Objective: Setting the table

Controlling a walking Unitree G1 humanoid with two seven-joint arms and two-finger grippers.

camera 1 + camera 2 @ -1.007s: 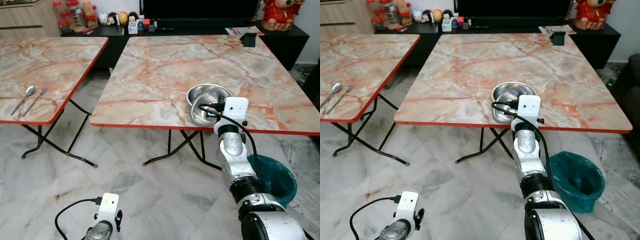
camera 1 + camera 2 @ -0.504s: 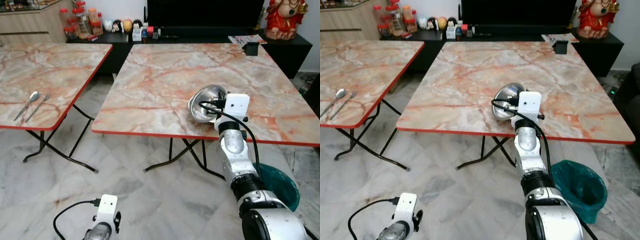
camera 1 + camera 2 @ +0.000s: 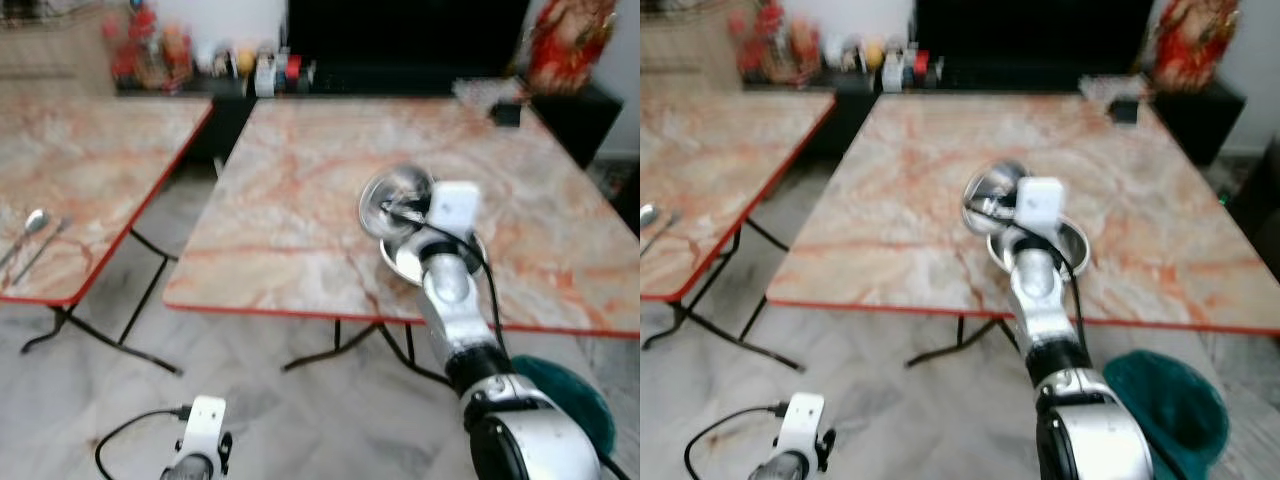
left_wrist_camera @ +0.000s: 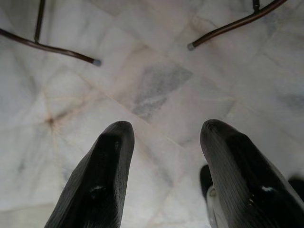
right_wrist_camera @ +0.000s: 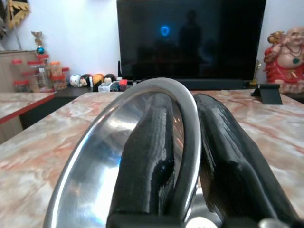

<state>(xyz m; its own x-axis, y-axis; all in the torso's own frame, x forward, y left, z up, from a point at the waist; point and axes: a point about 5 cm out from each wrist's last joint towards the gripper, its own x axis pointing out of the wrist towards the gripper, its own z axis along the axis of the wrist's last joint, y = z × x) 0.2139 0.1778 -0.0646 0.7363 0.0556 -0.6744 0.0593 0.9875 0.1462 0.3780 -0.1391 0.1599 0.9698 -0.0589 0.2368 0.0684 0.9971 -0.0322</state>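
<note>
now right gripper (image 5: pixel 183 156) pinches steel bowl (image 5: pixel 114 156) rim above marble table (image 3: pixel 300 180).

steel bowl (image 3: pixel 393 194) | tilted on edge (rim clamped) | second bowl (image 3: pixel 420 262) flat beneath

Right arm (image 3: pixel 455 300) reaches forward, jaws clamped together; left arm (image 3: pixel 197 450) hangs low, jaws apart.

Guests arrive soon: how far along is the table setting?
Done: one steel bowl sits on the big table. In hand: the right gripper pinches a second bowl's rim, lifted. Left: placing it; the spoon and fork lie on the other table.
</note>
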